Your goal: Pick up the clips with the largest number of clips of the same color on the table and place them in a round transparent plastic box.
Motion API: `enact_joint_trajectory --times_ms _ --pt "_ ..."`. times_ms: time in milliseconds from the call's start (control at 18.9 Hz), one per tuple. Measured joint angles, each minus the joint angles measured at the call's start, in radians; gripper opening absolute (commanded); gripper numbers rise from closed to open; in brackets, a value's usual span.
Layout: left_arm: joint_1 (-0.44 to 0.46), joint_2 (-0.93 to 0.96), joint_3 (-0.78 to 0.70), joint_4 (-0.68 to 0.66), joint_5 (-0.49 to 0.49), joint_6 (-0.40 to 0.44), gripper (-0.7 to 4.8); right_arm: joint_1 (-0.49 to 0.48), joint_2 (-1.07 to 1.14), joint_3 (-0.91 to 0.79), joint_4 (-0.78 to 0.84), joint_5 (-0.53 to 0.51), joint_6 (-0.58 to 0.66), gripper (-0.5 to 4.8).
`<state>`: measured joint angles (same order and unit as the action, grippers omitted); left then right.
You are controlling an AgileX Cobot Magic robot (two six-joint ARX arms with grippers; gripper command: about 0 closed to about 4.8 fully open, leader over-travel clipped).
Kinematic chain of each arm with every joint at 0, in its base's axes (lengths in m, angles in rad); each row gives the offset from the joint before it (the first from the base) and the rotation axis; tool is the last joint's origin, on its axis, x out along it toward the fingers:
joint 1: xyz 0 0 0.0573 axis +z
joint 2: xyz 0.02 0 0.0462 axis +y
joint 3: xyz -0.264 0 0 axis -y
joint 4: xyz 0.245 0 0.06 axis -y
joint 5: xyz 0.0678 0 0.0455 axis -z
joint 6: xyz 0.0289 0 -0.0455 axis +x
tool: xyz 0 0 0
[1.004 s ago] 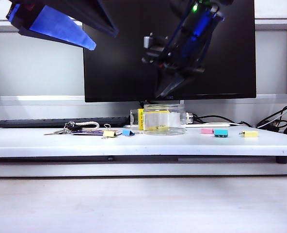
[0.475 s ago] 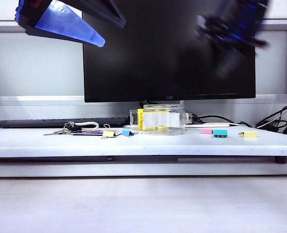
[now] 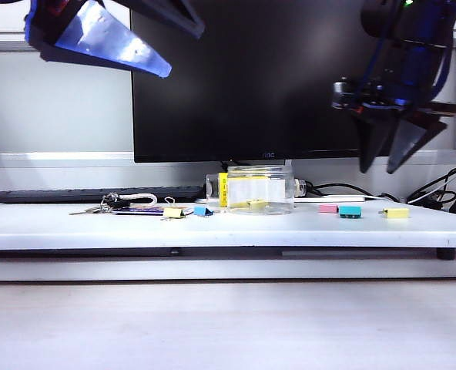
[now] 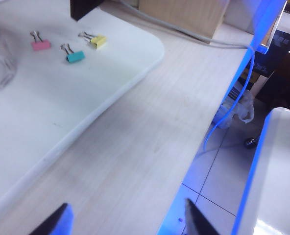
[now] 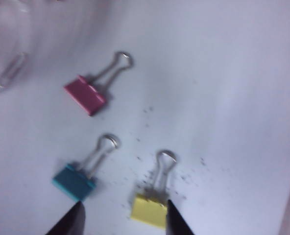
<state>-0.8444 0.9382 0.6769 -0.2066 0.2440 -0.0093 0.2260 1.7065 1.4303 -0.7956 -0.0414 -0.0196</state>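
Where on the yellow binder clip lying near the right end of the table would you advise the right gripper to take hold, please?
Probably on the yellow clip's flat body, coming straight down from above. The clip lies flat on the table, with its thin wire handle pointing away from the open right gripper. The body is broader and firmer than the wire, and it already lies nearly between the fingertips. The teal clip beside it leaves room.
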Motion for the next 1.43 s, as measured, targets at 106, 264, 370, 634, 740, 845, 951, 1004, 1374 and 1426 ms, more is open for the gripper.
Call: enact_joint_trajectory --times_ms 106,264,370,634,740,845,951,1004,1374,1426 --pt "0.0 0.0 0.0 -0.006 0.0 -0.007 3.05 -0.003 0.0 0.0 -0.021 0.008 0.001 2.33" --pt "0.0 0.0 0.0 -0.011 0.0 -0.022 3.05 -0.001 0.0 -0.006 -0.05 0.008 0.008 2.35" --pt "0.0 0.0 0.0 -0.011 0.0 -0.026 3.05 -0.001 -0.001 -0.038 -0.05 0.008 0.013 2.35" --pt "0.0 0.0 0.0 0.015 0.048 -0.027 3.05 -0.001 0.0 -0.124 -0.008 0.008 0.032 2.35" --pt "0.0 0.0 0.0 0.034 0.061 -0.029 3.05 -0.001 0.0 -0.123 0.027 0.011 0.041 2.34" --pt "0.0 0.0 0.0 0.034 0.061 -0.029 3.05 -0.001 0.0 -0.123 0.035 0.016 0.042 2.34" --pt "0.0 0.0 0.0 0.034 0.061 -0.029 3.05 -0.001 0.0 -0.123 0.057 0.02 0.05 2.34" --pt "0.0 0.0 0.0 0.034 0.061 -0.029 3.05 -0.001 0.0 -0.123 0.067 0.034 0.05 2.34" --pt "0.0 0.0 0.0 0.034 0.061 -0.029 3.05 -0.001 0.0 -0.123 0.087 0.069 0.06 2.34" --pt "0.0 0.0 0.0 0.034 0.061 -0.029 3.05 -0.001 0.001 -0.123 0.092 0.069 0.065 2.34"
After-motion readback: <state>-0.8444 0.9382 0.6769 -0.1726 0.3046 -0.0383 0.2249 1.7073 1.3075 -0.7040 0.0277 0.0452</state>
